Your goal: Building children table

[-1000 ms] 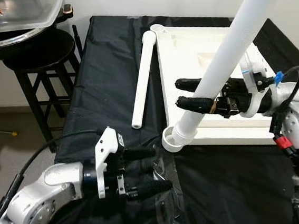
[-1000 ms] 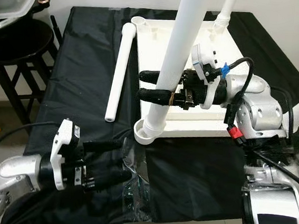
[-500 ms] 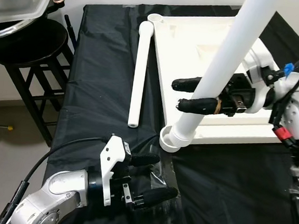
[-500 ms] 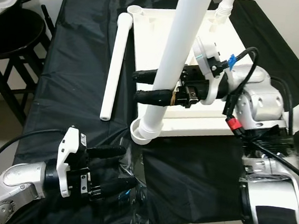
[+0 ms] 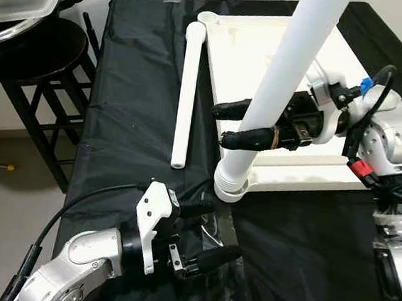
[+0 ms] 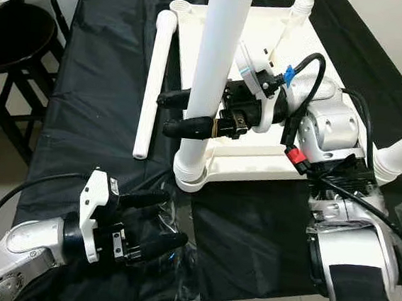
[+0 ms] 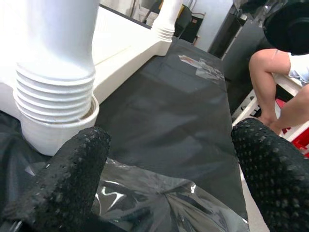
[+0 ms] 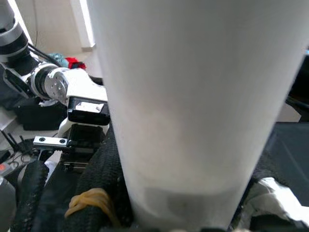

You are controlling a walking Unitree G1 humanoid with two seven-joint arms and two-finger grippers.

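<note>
My two black fingers (image 7: pixel 63 188) stand apart, framing the view above a sheet of clear plastic film (image 7: pixel 159 200) lying on the black table cover (image 7: pixel 169 116). Ahead, a white table leg (image 7: pixel 53 43) with a ribbed end sits in its round socket (image 7: pixel 48 133) at the tabletop (image 7: pixel 118 48) corner. A person's bare knees (image 7: pixel 273 87) appear beyond the cover's edge.

Even, bright indoor light; both eye views are sharp with little blur. The white tabletop (image 5: pixel 267 50) and leg (image 6: pixel 210 87) are nearly blown out against the black cloth (image 5: pixel 133 115). Glare glints on the plastic wrap (image 7: pixel 159 203) at the desk's near edge. The right wrist view is soft, the leg too close to focus.
</note>
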